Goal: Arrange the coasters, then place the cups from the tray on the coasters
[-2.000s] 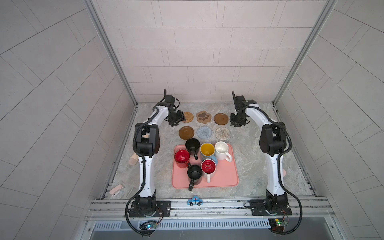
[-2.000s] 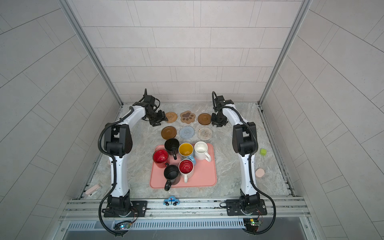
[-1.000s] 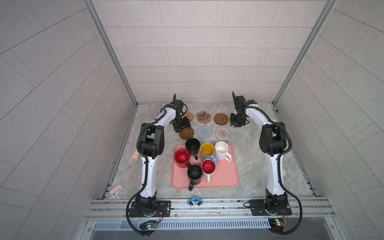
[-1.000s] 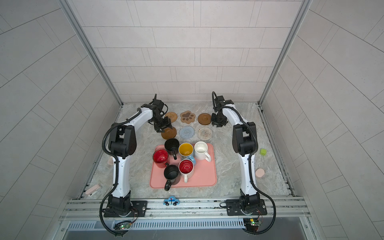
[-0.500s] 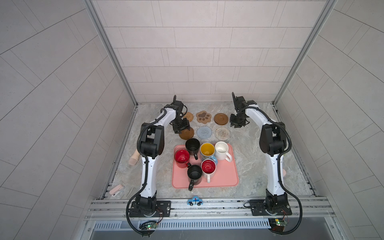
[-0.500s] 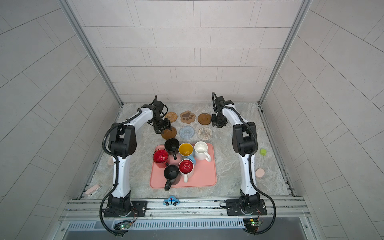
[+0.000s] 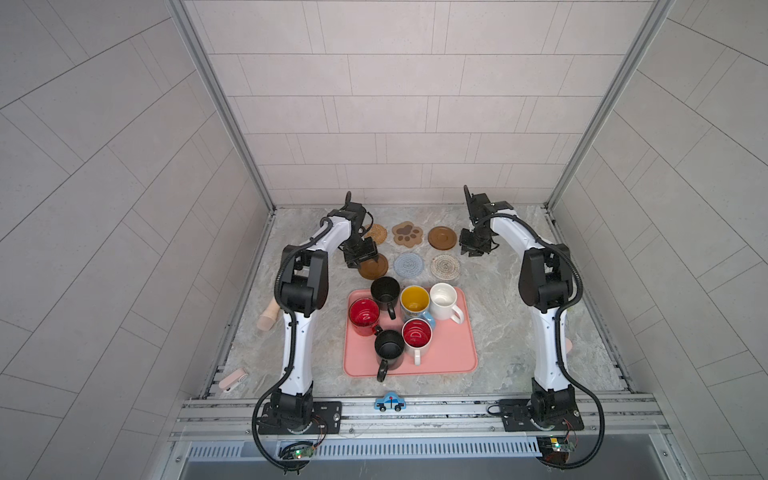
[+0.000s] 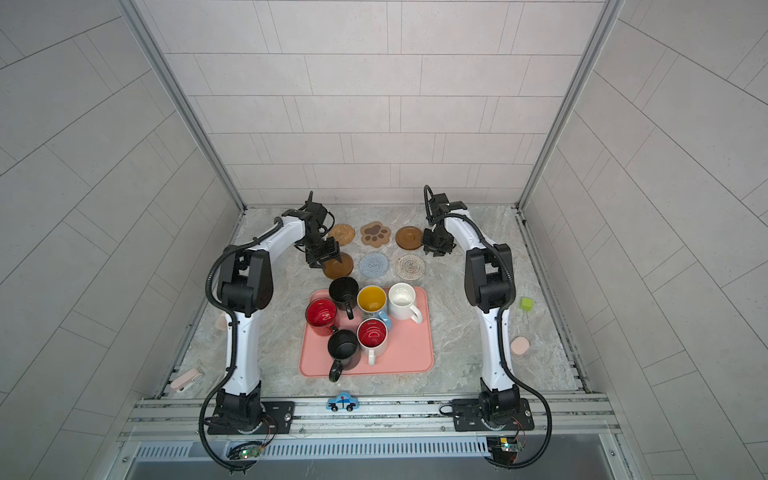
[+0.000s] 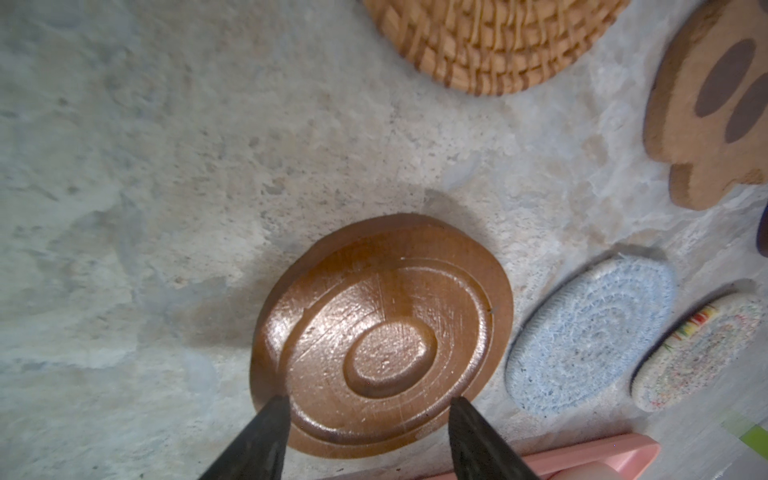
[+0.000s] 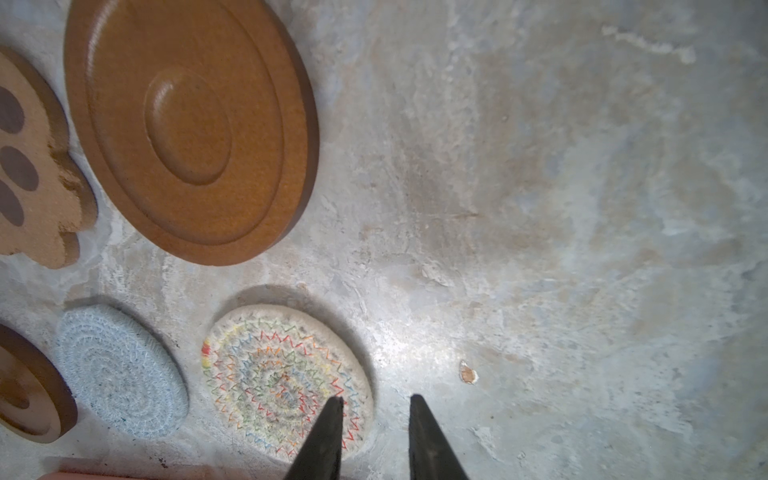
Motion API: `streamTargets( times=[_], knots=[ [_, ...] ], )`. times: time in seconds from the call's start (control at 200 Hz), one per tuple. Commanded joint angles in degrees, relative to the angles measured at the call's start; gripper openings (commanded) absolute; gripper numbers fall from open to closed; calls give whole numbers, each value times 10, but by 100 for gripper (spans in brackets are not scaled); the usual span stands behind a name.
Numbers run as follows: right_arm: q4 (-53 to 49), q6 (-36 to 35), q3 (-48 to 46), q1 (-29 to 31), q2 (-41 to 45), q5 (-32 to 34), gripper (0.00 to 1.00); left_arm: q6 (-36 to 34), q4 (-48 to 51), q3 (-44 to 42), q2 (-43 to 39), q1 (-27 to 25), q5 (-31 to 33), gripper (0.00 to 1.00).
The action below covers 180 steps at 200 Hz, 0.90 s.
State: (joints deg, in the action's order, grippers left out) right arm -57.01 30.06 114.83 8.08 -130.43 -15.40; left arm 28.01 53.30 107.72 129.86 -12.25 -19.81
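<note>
Left gripper [image 9: 365,407] has been brought down from the rattan coaster [image 7: 377,233] to the dark brown wooden coaster [image 7: 373,267], left end of the lower row, centre frame just above the tray [image 7: 449,353]; jaws are spread over its edge, contact can't really be told; right gripper [image 10: 376,401] hasn't been moved, jaws barely parted, nothing held; six cups [image 7: 444,297] are still parked on the tray, so arranging is probably being finished off.

Toy car [image 7: 390,402] on rail [image 7: 449,411]; green cube [image 8: 526,304], pink puck [image 8: 519,345]; perhaps wooden peg [image 7: 268,316].
</note>
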Motion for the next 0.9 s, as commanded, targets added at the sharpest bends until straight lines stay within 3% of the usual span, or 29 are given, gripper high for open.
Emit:
streamTargets(
  times=[0.0,0.33,0.896],
  knots=[
    [-7,2,-8,-3,25,7,31,-7,4,4,7,4,2,68],
    [-6,4,-9,-2,24,5,31,-15,-3,6,13,3,-20,68],
    [-7,4,-13,-3,27,8,31,-7,25,5,10,5,32,68]
  ],
)
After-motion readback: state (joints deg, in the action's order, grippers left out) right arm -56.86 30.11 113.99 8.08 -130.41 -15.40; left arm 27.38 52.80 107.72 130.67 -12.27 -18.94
